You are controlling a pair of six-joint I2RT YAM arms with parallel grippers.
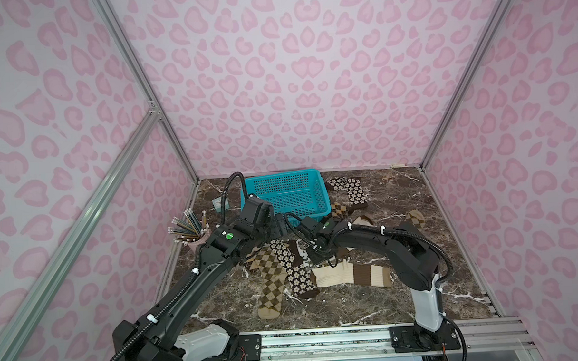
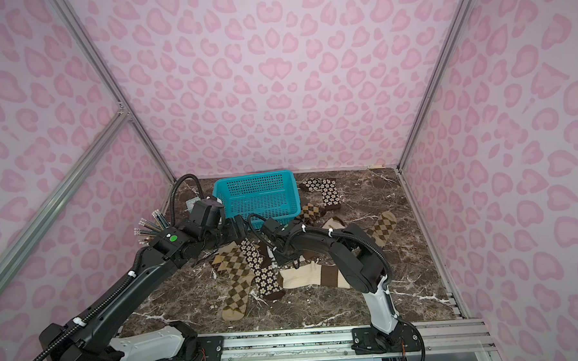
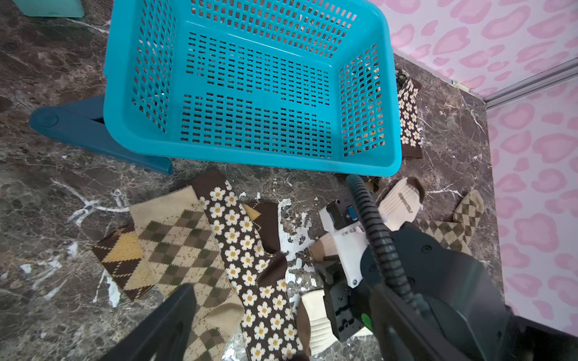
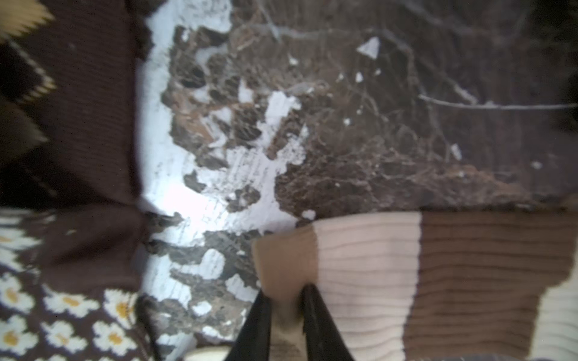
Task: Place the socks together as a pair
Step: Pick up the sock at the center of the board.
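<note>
Striped sock [image 1: 364, 220] half under right arm [image 1: 367, 237]

top pair: high, angled down | wrists: near, facing down | shared: flower sock [image 3: 244, 250] [image 4: 62, 306]

Noted pink leopard-print walls [image 1: 309, 69] on three sides, aluminium struts [image 1: 135, 67] at corners, dark marble floor [image 1: 353, 306], white-veined, worn in patches.

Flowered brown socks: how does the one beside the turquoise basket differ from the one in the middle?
The dark brown knit sock with cream flowers beside the turquoise plastic basket lies bent into an L; the flowered sock in the middle lies nearly straight, overlapping the tan-olive argyle sock. The first sits far back on the dark marble table, the second nearer its front. Both share one pattern and lie ungripped.
</note>
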